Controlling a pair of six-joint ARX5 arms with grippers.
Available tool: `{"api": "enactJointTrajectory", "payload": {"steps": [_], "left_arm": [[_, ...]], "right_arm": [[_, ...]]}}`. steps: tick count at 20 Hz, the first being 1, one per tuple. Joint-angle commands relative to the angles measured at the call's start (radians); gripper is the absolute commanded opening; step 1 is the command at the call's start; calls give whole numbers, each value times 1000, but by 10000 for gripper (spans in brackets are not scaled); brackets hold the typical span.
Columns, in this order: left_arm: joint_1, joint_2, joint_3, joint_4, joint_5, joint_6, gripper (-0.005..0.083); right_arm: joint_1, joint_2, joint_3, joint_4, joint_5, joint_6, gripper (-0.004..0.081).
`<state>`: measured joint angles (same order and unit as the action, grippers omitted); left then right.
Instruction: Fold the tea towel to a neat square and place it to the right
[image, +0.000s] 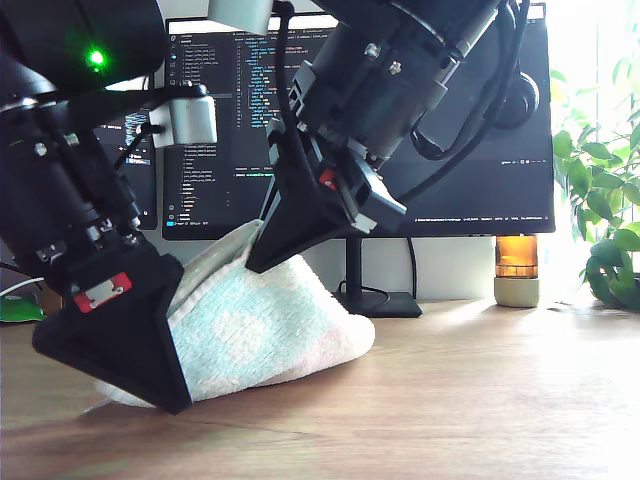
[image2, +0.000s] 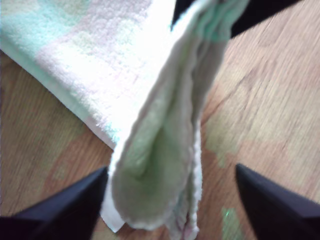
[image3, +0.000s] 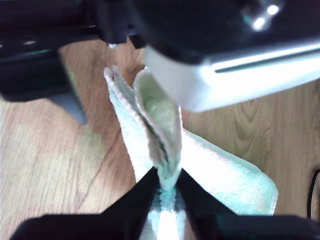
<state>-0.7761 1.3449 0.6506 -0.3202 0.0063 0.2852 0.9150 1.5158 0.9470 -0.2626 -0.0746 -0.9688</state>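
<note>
The jaws of my second gripper (image3: 167, 187) are pinched tight on a raised edge of the tea towel (image: 260, 330). The jaws of my first gripper (image2: 172, 200) stand wide apart, with a hanging fold of cloth between them, ungripped. The towel lies bunched on the worktop (image: 480, 400), toward the exterior view's left. I judge the fold runs from one gripper to the other, so my first gripper must close before any lift.

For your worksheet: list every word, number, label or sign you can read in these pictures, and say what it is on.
None can be read.
Monitor: lines of code, too small and blurred.
Red tabs on the two arms: no legible text.
Tea towel: no readable label in any view.
</note>
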Motion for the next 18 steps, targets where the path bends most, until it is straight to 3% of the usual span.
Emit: {"api": "enactJointTrajectory", "payload": {"steps": [1, 3, 4, 8, 11, 13, 15, 16, 18], "left_arm": [[2, 1, -22, 3, 1, -8, 353], [2, -5, -20, -3, 5, -9, 192], [1, -11, -18, -9, 5, -9, 157], [1, -46, -6, -30, 12, -3, 51], [6, -72, -5, -32, 13, 3, 44], [7, -72, -5, -31, 32, 11, 135], [6, -72, -5, -25, 46, 13, 398], [6, -72, -5, -21, 47, 14, 471], [7, -72, -5, -10, 49, 36, 477]], "right_arm": [[-2, 5, -2, 7, -3, 4, -11], [-5, 5, -2, 7, -3, 4, -11], [-8, 5, -2, 7, -3, 4, -11], [-21, 5, -2, 7, -4, 6, -11], [-27, 5, -2, 12, -5, 30, -11], [-27, 5, -2, 10, -5, 31, -11], [-27, 5, -2, 11, -11, 31, -11], [-27, 5, -2, 11, -13, 31, -11], [-27, 5, -2, 11, -20, 31, -11]]}}
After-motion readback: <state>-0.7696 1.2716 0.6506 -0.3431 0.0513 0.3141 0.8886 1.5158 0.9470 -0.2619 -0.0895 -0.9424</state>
